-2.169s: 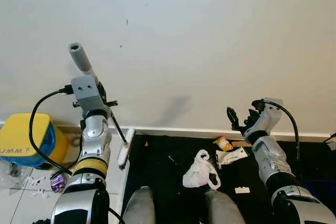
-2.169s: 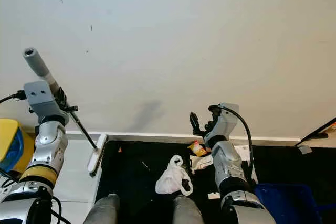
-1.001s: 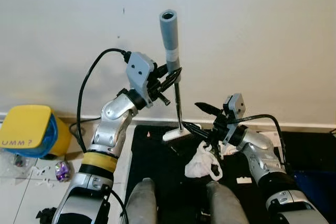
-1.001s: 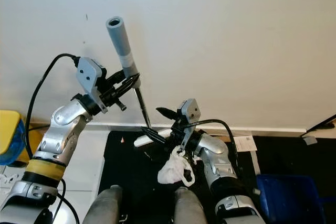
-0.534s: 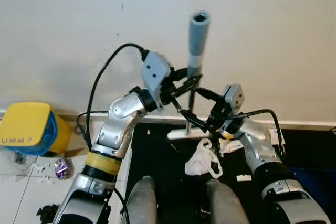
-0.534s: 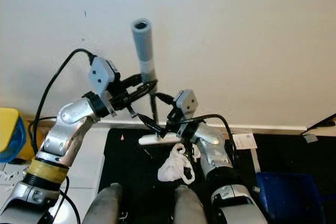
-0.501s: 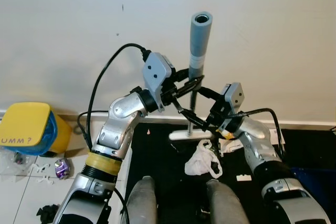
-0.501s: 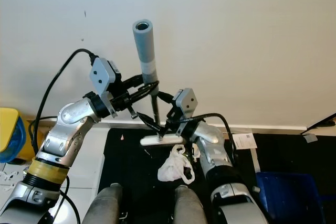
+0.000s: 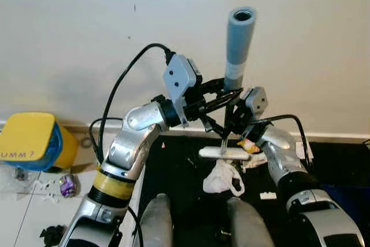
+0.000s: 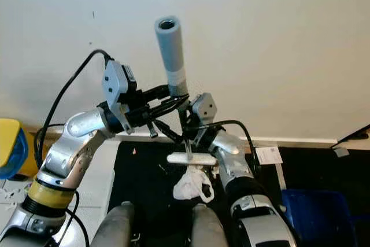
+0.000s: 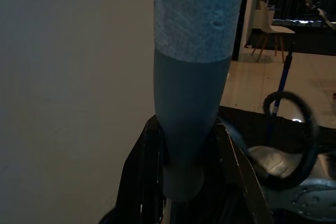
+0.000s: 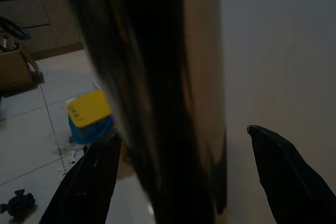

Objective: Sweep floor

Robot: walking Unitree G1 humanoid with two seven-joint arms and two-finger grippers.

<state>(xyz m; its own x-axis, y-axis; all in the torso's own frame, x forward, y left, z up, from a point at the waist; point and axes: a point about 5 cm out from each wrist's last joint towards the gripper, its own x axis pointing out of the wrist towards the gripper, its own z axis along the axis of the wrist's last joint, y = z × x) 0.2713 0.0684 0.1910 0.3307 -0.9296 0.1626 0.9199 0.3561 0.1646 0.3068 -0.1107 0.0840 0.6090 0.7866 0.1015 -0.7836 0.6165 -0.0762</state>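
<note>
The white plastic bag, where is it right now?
In the left eye view, the white plastic bag lies on the black mat by the wall, just under the broom head and in front of the robot's knees.

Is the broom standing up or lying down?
Standing up. The broom rises nearly straight, its head on the black mat, held by the left gripper.

Head stereo pair: looks forward and down from above both arms, facing the wall point(image 9: 300, 39) and black mat point(image 9: 173, 172). Wrist cameras: each looks along its fingers, very near the broom handle point(image 11: 191, 103).
</note>
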